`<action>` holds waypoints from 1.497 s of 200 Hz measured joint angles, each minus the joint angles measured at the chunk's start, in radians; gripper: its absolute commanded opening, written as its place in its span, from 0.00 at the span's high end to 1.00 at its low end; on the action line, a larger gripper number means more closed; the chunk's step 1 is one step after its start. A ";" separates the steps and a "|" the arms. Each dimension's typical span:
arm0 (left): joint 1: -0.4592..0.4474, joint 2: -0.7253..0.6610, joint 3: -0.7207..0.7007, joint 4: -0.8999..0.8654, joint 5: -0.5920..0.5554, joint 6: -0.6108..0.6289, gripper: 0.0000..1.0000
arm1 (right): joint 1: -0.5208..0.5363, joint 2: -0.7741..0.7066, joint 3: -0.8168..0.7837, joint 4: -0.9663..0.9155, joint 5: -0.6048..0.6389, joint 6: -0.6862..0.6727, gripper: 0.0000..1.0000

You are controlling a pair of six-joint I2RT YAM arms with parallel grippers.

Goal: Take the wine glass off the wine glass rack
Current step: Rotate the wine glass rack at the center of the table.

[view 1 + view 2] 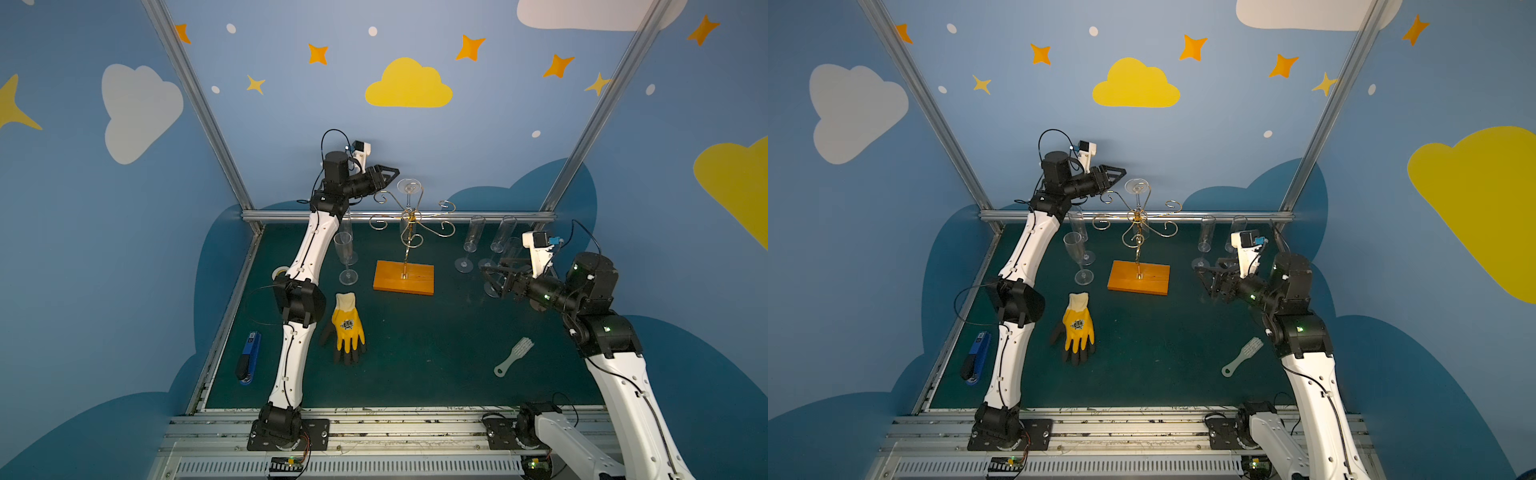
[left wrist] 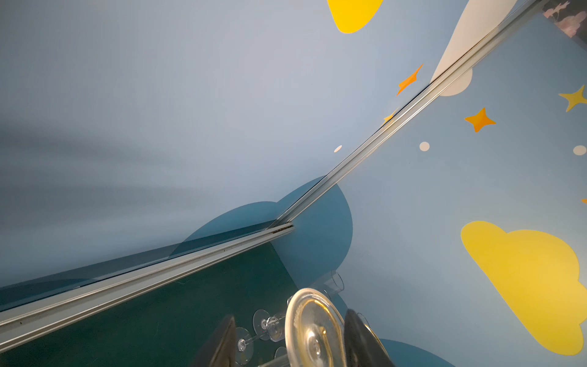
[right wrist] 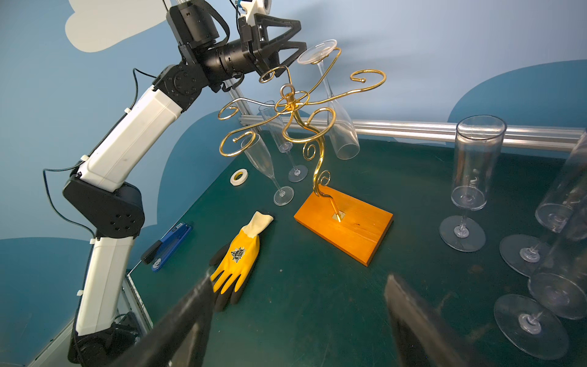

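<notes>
The wine glass (image 1: 408, 185) (image 1: 1136, 185) hangs upside down from a back arm of the gold wire wine glass rack (image 1: 409, 218) (image 3: 289, 98), its round foot on top. The rack stands on an orange wooden base (image 1: 403, 277) (image 1: 1138, 277). My left gripper (image 1: 392, 176) (image 2: 290, 317) is raised level with the glass foot (image 2: 313, 330). Its jaws are open with the foot between them, close to one finger and with a gap to the other. My right gripper (image 1: 488, 279) (image 3: 298, 282) hovers open and empty low over the mat, right of the rack.
Two clear flutes (image 1: 345, 257) stand left of the rack, and several more (image 1: 473, 241) (image 3: 470, 178) to its right near my right gripper. A yellow glove (image 1: 348, 328), a blue stapler (image 1: 249, 357), a white brush (image 1: 513, 357) and a tape roll (image 3: 239, 176) lie on the green mat.
</notes>
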 measured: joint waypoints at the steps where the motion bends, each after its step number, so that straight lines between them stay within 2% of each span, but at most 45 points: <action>1: 0.000 0.000 0.000 0.000 0.000 0.000 0.50 | 0.000 0.000 0.000 0.000 0.000 0.000 0.16; 128: -0.008 -0.027 -0.003 -0.100 0.032 0.043 0.52 | 0.006 -0.030 -0.014 -0.001 0.011 0.003 0.16; 220: -0.030 -0.106 -0.089 -0.219 0.035 0.081 0.53 | 0.006 -0.052 -0.026 -0.002 0.015 0.003 0.16; 262: -0.034 -0.111 -0.093 -0.224 0.034 0.079 0.56 | 0.006 -0.058 -0.034 -0.008 0.015 0.003 0.16; 299: -0.034 -0.111 -0.093 -0.231 0.033 0.081 0.56 | 0.006 -0.068 -0.035 -0.012 0.015 0.002 0.16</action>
